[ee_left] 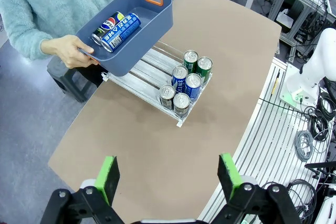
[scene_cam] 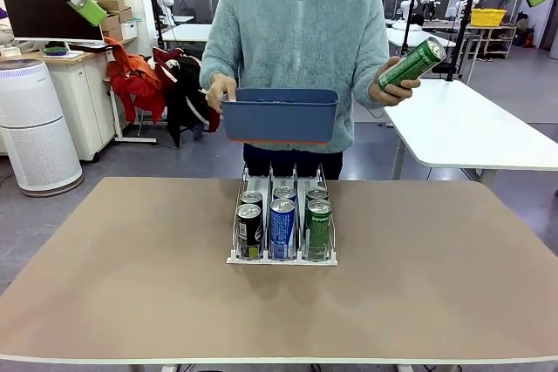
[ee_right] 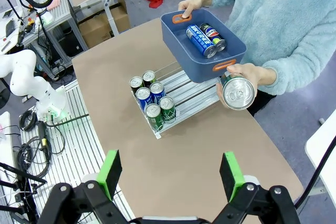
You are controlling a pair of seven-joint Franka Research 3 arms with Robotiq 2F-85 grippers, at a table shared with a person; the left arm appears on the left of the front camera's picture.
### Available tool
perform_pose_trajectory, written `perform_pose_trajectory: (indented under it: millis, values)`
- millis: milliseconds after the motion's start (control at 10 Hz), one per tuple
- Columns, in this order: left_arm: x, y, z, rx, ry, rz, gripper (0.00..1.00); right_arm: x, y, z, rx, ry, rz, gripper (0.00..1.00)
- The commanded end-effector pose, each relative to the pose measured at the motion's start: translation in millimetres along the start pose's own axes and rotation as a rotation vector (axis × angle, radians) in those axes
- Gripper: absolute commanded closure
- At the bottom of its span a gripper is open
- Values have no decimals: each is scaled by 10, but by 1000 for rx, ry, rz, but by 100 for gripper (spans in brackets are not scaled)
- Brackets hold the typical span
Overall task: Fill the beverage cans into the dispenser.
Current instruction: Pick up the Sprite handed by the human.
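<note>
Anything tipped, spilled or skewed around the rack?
Nothing stands out. Six cans stand upright in the rack, two per lane. The person holds a blue bin with two cans lying inside and a green can in the other hand.

Brown tabletop, rounded corners. One item sits directly on it: the dispenser, midway between the left and right edges, back end close to the far edge, lanes running far-to-near. Six cans stand upright at its near end, two per lane. Rest of the surface bare.
</note>
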State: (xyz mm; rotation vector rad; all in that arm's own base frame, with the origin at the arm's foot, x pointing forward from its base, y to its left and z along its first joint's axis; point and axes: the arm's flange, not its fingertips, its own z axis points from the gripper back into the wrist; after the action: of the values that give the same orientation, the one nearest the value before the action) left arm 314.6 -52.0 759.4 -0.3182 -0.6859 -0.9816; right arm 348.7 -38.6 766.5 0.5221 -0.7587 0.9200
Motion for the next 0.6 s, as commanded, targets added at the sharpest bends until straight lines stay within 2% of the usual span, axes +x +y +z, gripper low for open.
perform_pose_trajectory:
  millis: [0, 100, 200, 300, 400, 500]
  values:
    - [-8, 2, -1, 4, 9, -3, 0, 24, -57, -68, -2, -4, -17, 0]
    - [-8, 2, -1, 4, 9, -3, 0, 127, -262, -89, -3, 30, -8, 0]
    - [-8, 2, -1, 4, 9, -3, 0, 181, -423, -233, -63, 32, 2, 0]
    - [-8, 2, -1, 4, 9, -3, 0, 179, -428, -432, -76, 25, -16, 0]
    - [-8, 2, -1, 4, 9, -3, 0, 210, -467, -484, -84, 59, -15, 0]
    - [-8, 2, -1, 4, 9, -3, 0, 286, -664, -523, -61, 86, -16, 0]
